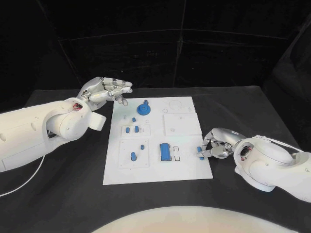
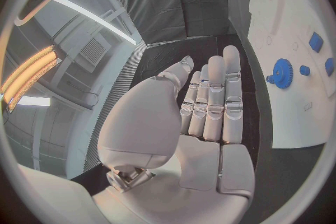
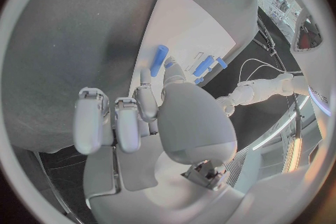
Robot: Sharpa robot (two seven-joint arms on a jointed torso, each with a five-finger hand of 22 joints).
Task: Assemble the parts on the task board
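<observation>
The white task board [image 1: 187,167] lies in the middle of the black table. On it are a blue gear [image 1: 145,108] [image 2: 282,73], a blue block [image 1: 165,152] and several small blue pegs [image 1: 133,156]. My left hand [image 1: 106,91] [image 2: 210,103] hovers over the board's far left corner with its fingers straight and together, holding nothing. A small blue piece [image 1: 125,102] sits on the board to the right of its fingertips. At the board's right edge, my right hand [image 1: 217,142] [image 3: 150,112] pinches a blue peg [image 1: 201,151] [image 3: 159,60] between thumb and finger.
Bare black table surrounds the board on all sides. Empty outlined slots [image 1: 178,124] mark the board's far right part. A white cable [image 1: 15,187] trails over the table at the near left.
</observation>
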